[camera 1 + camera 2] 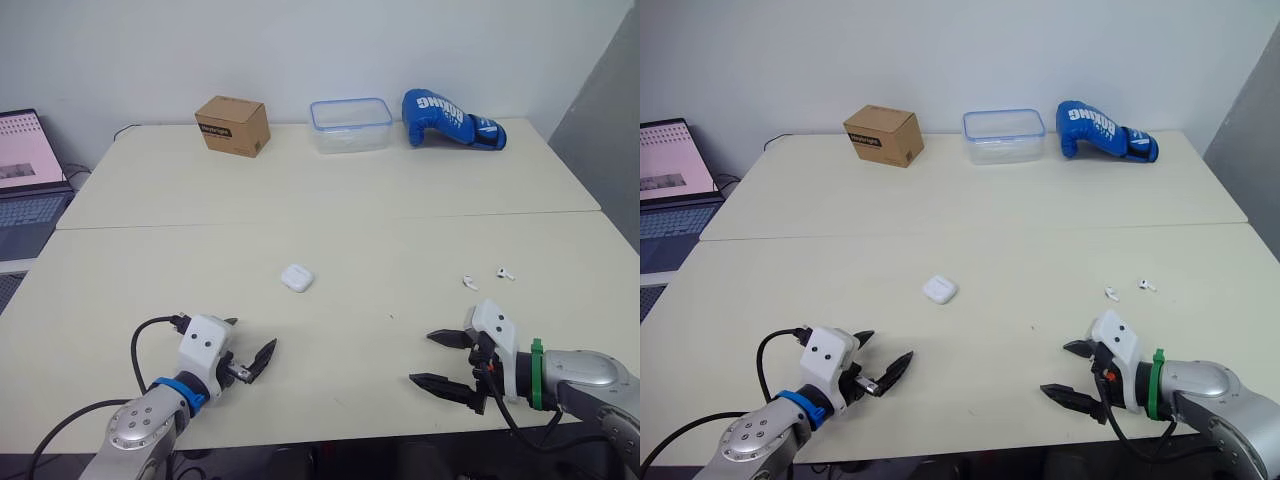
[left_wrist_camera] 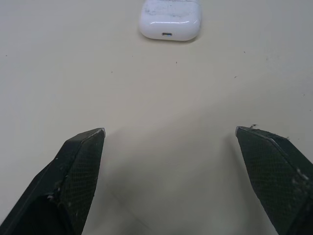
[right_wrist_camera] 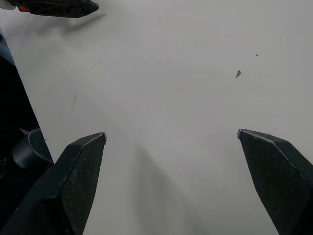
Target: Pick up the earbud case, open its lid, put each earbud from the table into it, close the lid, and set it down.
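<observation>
As neither gripper holds anything, we judge the task to be at its very start, with every step outstanding. At the near left, the left gripper [image 1: 254, 333] hovers low over the bench [image 1: 350, 230], its fingers spread wide and empty, pointing toward the middle. The earbud case [image 1: 297, 278] lies flat on the bench near the centre. It sits farther out than that gripper and slightly to its right, well apart from the fingertips. The left wrist view shows the case straight ahead with its charging port turned toward the gripper. Its lid appears closed.

At the near right, the right gripper [image 1: 420, 357] is likewise released, with nothing between its widely parted jaws, and points left across the bench. Beyond it, the first earbud [image 1: 469, 283] and the second earbud [image 1: 505, 272], just to its right, lie loose on the bench. They are near each other but apart, and well to the right of the case.

Remaining, in our judgement: grasp and lift the case, open the lid, seat both earbuds, close the lid, and set the case down. None of these is begun.
</observation>
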Controlling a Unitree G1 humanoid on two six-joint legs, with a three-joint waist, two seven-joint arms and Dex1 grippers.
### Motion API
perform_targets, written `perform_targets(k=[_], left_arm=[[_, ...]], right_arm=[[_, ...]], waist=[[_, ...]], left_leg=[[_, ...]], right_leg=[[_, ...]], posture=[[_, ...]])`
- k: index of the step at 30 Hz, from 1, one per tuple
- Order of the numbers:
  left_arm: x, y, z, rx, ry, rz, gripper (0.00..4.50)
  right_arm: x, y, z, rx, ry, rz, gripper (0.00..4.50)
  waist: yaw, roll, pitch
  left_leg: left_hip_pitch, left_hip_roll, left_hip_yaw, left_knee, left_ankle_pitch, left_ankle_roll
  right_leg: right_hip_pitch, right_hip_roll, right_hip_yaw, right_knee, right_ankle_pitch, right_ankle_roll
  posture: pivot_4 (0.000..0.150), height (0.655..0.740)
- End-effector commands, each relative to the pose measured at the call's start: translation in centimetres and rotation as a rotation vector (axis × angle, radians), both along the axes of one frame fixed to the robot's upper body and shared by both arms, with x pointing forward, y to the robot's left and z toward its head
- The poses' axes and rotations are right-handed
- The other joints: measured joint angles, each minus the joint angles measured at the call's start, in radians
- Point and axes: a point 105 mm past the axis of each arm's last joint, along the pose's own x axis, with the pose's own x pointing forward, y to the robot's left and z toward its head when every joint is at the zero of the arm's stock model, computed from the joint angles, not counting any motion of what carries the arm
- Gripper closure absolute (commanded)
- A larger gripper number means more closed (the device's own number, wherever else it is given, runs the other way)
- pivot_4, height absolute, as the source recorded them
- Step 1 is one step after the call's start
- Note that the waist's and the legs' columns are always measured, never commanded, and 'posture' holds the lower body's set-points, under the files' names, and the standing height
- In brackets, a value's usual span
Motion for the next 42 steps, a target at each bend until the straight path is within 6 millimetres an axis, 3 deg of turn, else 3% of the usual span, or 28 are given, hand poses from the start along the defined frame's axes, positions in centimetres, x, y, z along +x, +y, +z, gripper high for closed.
perform_targets(k=[1, 15, 17, 22, 26, 32, 42], left_arm=[[0.0, -0.6, 0.8, 0.006, -0.034, -0.030, 0.03], [0.2, -0.7, 0.5, 0.017, -0.020, -0.048, 0.03], [0.6, -0.9, 1.2, -0.005, -0.040, -0.070, 0.03], [2.6, -2.0, 4.0, -0.087, -0.125, -0.148, 0.03], [4.5, -2.7, 5.1, -0.085, -0.186, -0.177, 0.03], [6.8, -3.4, 4.1, -0.095, -0.204, -0.200, 0.03], [9.2, -3.8, 2.2, -0.100, -0.162, -0.219, 0.03]], right_arm=[[-0.3, 0.4, 0.7, 0.003, -0.029, 0.034, 0.00], [-0.5, -0.3, 0.3, -0.006, -0.028, 0.038, 0.00], [-0.6, -0.2, 0.7, -0.005, -0.028, 0.073, 0.00], [1.3, -0.7, 3.3, -0.039, -0.141, 0.116, 0.00], [2.4, -0.8, 5.3, -0.066, -0.221, 0.178, 0.00], [3.0, -0.4, 6.6, -0.085, -0.278, 0.241, 0.00], [2.8, -0.1, 6.4, -0.086, -0.287, 0.257, 0.00]], waist=[[0.000, 0.000, 0.000], [-0.001, 0.000, 0.000], [0.000, 0.000, 0.000], [-0.001, 0.000, 0.000], [-0.002, 0.000, 0.000], [-0.002, 0.000, 0.000], [-0.002, 0.000, 0.000]], left_leg=[[0.000, 0.000, 0.000, 0.000, 0.000, 0.000], [0.000, 0.000, 0.000, 0.000, 0.000, 0.000], [0.000, 0.000, 0.000, 0.000, 0.000, 0.000], [0.001, 0.000, 0.000, 0.000, 0.000, 0.000], [0.001, 0.000, 0.000, 0.000, 0.000, 0.000], [0.000, 0.000, 0.000, 0.000, 0.002, -0.003], [0.000, 0.000, -0.001, 0.001, 0.002, -0.004]], right_leg=[[0.000, 0.000, 0.000, 0.000, 0.000, 0.000], [0.000, 0.000, 0.000, 0.000, 0.000, 0.000], [0.000, 0.000, 0.000, 0.000, 0.000, 0.000], [0.001, 0.000, 0.000, 0.001, 0.000, 0.000], [0.001, 0.000, -0.001, 0.000, 0.000, 0.000], [0.001, 0.000, -0.001, -0.001, 0.000, 0.000], [0.000, 0.000, -0.001, 0.000, 0.000, 0.000]], posture=[[0.150, 0.7307], [0.150, 0.7307], [0.150, 0.7307], [0.150, 0.7307], [0.150, 0.7307], [0.150, 0.7307], [0.150, 0.7307]])
